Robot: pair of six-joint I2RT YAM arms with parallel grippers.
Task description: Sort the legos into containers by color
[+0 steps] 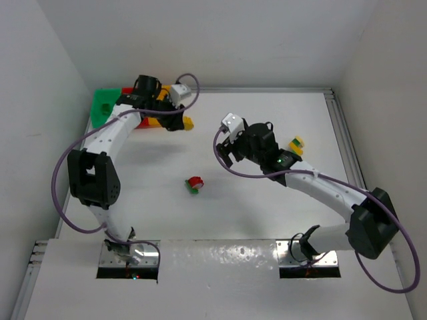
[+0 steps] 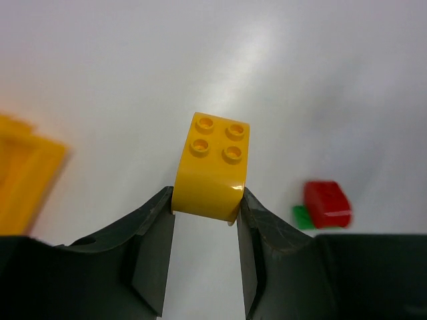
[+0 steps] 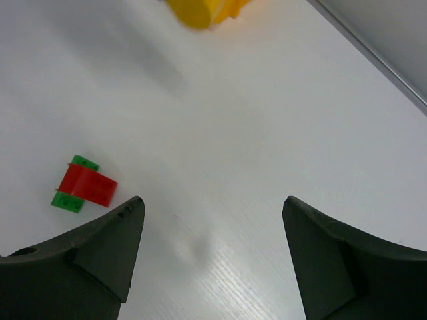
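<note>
**One yellow brick gripped beside the bins**

One smooth white desk (image 1: 267, 127) carries three joined plastic bins (image 1: 103, 107), green, red and yellow, at its far left corner. The right fingers (image 3: 100, 247) gape wide, empty. The left fingers (image 2: 150, 240) pinch one glossy, four-studded yellow brick (image 2: 213, 160) near the bins. Mid-desk, one rounded red brick (image 3: 88, 185) sits on one flat green piece (image 3: 67, 201).

The left arm (image 1: 110, 137) and the right arm (image 1: 327, 190) have white, tube-like links with big black joint housings (image 1: 93, 179) between them, and a thin purple cable (image 1: 61, 175) loops along each arm. Near each wrist sits a small white block (image 1: 231, 122), and the right arm carries what seems to be a tiny green light (image 1: 278, 161). The fingers (image 2: 150, 247) are dark grey, matte wedges with slanted inner faces.
</note>
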